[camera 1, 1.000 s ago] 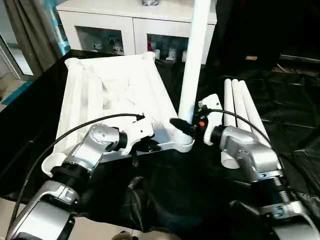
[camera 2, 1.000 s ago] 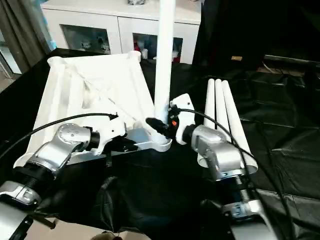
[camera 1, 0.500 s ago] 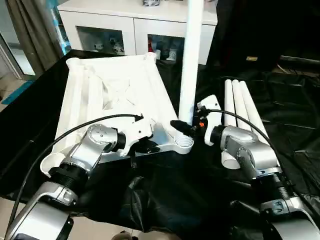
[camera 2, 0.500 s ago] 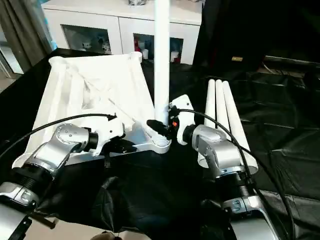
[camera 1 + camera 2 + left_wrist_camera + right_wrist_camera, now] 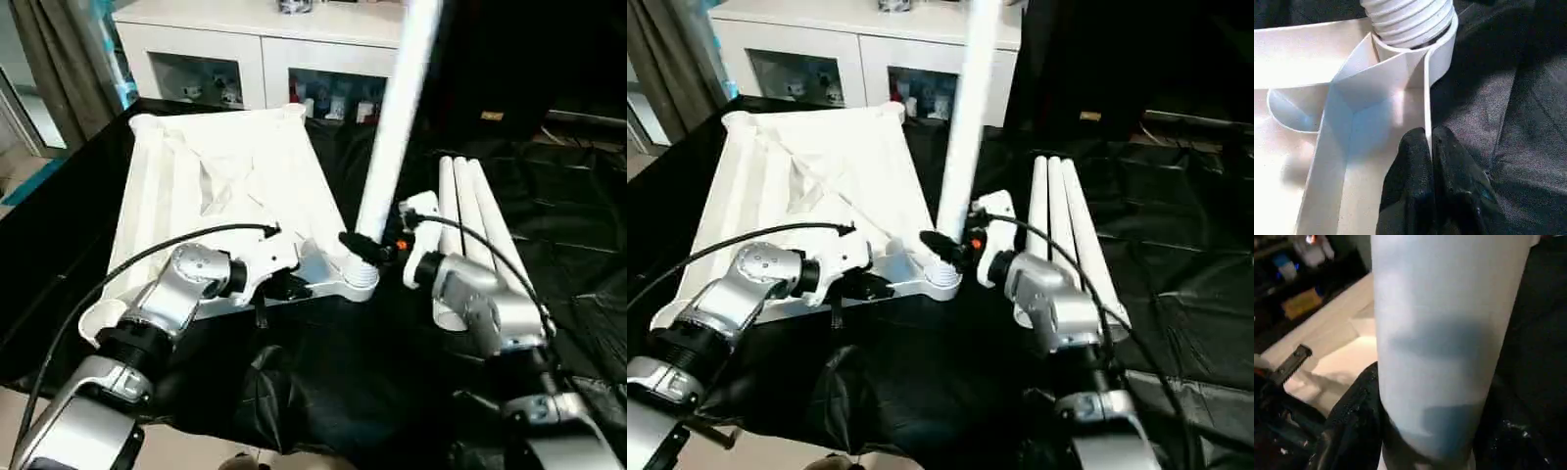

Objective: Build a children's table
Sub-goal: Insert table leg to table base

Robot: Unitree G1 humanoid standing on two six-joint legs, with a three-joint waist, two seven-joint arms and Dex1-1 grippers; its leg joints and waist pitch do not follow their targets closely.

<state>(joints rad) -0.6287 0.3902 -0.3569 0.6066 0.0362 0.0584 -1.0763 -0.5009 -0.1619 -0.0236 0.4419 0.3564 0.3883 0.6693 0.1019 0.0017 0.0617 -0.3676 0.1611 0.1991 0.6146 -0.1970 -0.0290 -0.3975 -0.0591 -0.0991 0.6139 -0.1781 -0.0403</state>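
Observation:
The children's table top [image 5: 220, 186] lies upside down on black cloth, ribs facing up. One white leg [image 5: 397, 127] stands with its threaded end [image 5: 1408, 19] in the near right corner socket [image 5: 361, 282] and leans to the right at its top. My right gripper [image 5: 361, 245] is shut on this leg just above the socket, one finger [image 5: 1352, 406] on each side of the tube [image 5: 1440, 333]. My left gripper [image 5: 292, 288] is shut on the top's thin near rim [image 5: 1426, 98], left of that socket. Three loose legs [image 5: 470, 211] lie side by side to the right.
A white cabinet [image 5: 265, 49] with glass-fronted shelves stands behind the table top. Crumpled black cloth [image 5: 323, 392] covers the work surface and hangs over its near edge. A curtain [image 5: 49, 59] hangs at the far left. A black cable [image 5: 127, 269] loops over my left forearm.
The standing leg was nearly upright half a second ago and now leans right at its top. My right gripper and forearm have shifted slightly right with it. The left gripper has held still.

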